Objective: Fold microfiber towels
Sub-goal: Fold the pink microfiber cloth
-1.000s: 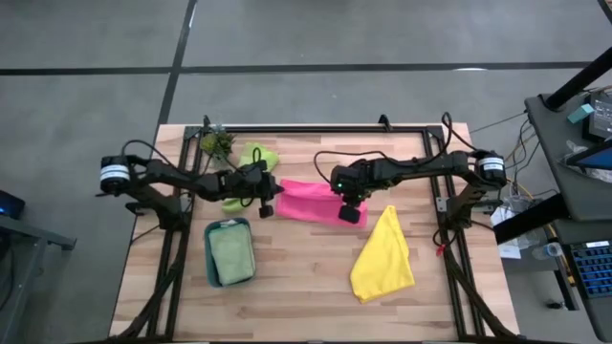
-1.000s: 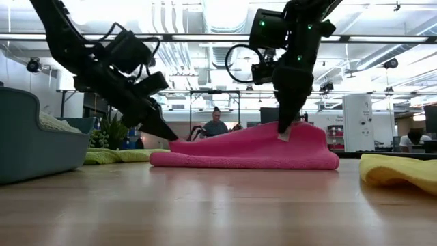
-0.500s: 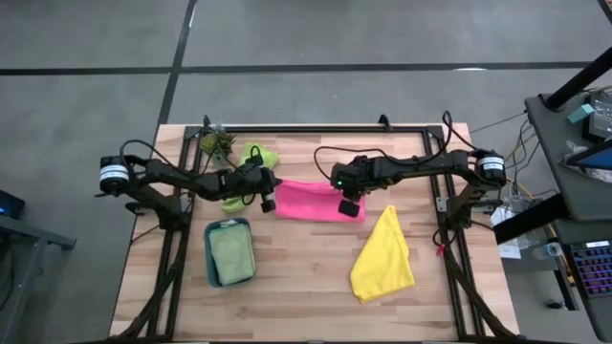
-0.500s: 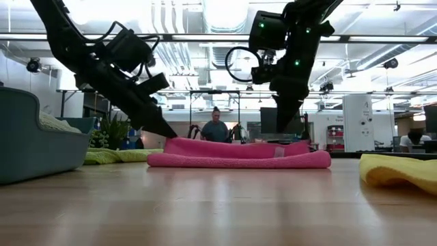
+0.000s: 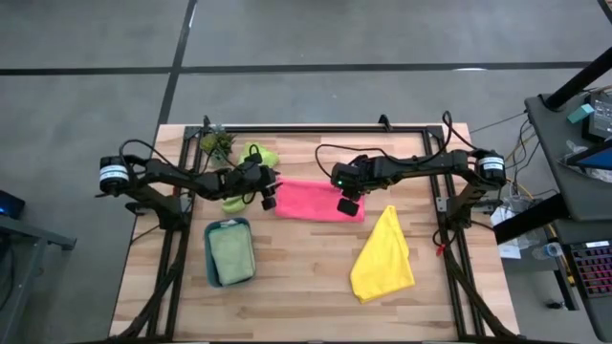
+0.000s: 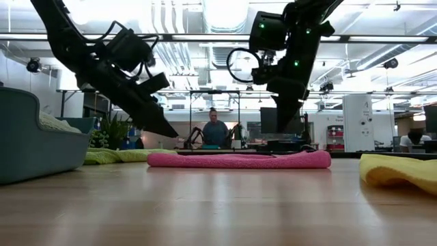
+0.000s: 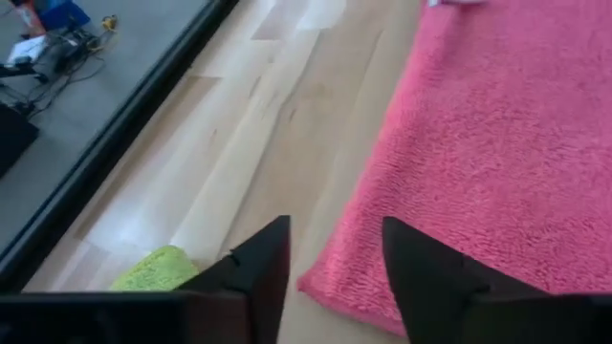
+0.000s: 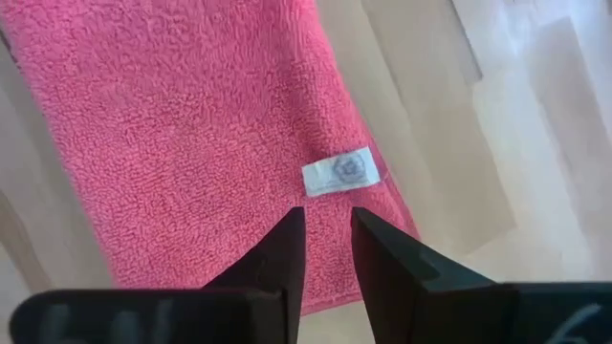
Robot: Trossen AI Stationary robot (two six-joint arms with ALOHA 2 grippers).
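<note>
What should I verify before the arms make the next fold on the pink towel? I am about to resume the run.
1. Pink towel lies flat on the table: ok.
2. Left claw open and empty, at the towel's edge: ok.
3. Right claw open slightly, holding nothing, above the white label: ok.
4. Yellow towel apart from the pink one: ok.
5. Lime green towel clear of the left arm: not ok, it lies under it.
6. Edges of the fold aligned: cannot tell.
</note>
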